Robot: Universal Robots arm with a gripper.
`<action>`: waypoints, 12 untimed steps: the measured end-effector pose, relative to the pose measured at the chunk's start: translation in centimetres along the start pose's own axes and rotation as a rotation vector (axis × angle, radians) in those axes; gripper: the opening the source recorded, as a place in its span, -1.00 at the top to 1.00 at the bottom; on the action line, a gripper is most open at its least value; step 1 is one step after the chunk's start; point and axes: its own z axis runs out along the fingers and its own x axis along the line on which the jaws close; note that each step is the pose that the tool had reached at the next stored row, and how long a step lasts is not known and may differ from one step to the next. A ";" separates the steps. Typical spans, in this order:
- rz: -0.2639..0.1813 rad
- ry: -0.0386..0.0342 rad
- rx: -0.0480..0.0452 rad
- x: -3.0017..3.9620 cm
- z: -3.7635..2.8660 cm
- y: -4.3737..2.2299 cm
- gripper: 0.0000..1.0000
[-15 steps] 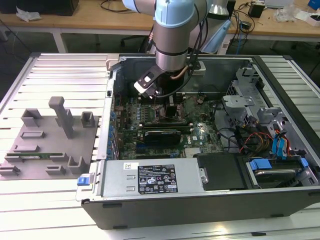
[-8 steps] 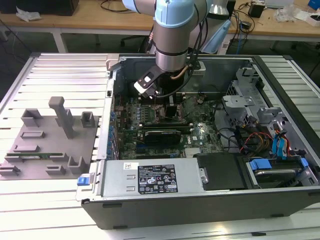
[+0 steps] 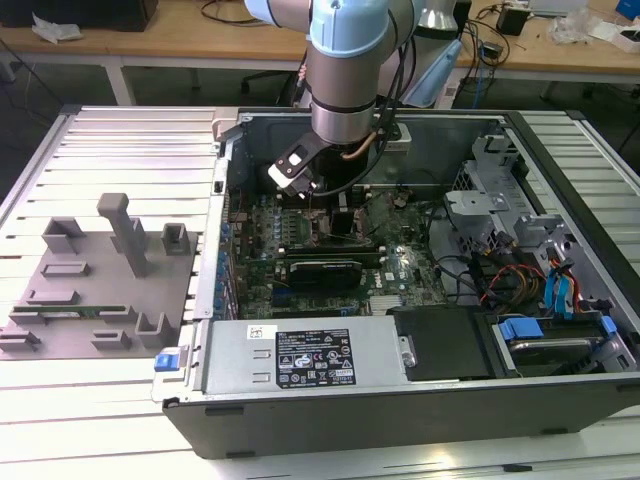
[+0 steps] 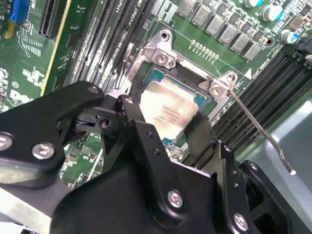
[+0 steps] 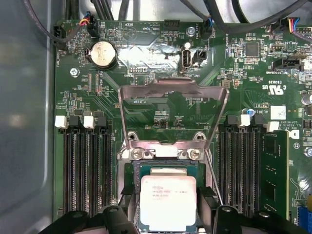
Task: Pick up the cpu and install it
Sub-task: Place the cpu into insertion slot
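At the socket, in the second wrist view, the gripper [image 4: 165, 117] has its jaws closed onto the cpu [image 4: 168, 109]. One black finger [image 4: 197, 134] sits against each of two opposite edges, pinching it. The cpu is silver face up, lined up with the socket [image 4: 180, 77] opening and within its outline. Cannot tell whether it is fully seated or held just above the contacts. The first wrist view shows the load plate [image 5: 146, 90] swung open, lying back over the board on the far side of the socket, hinge screws just beside the cpu's far edge. The lever [image 4: 258, 129], a thin bare rod, is unlatched and angles up and away from one socket corner. Black memory slots [image 5: 85, 170] run in banks along both sides of the socket. A coin cell [image 5: 102, 52] sits further out, beyond the load plate. In the exterior view the arm [image 3: 345, 70] reaches straight down into the open case [image 3: 300, 400], over the far part of the board [image 3: 400, 265]. A grey fixture [image 3: 90, 290] lies on the table well apart, to the exterior view's left of the case.
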 end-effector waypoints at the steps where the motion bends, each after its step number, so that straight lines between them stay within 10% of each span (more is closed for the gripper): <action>1: 0.000 -0.0003 0.0002 -0.01 -0.01 0.00 -0.23; 12: -0.001 -0.0003 0.0001 -0.01 -0.21 0.07 -0.23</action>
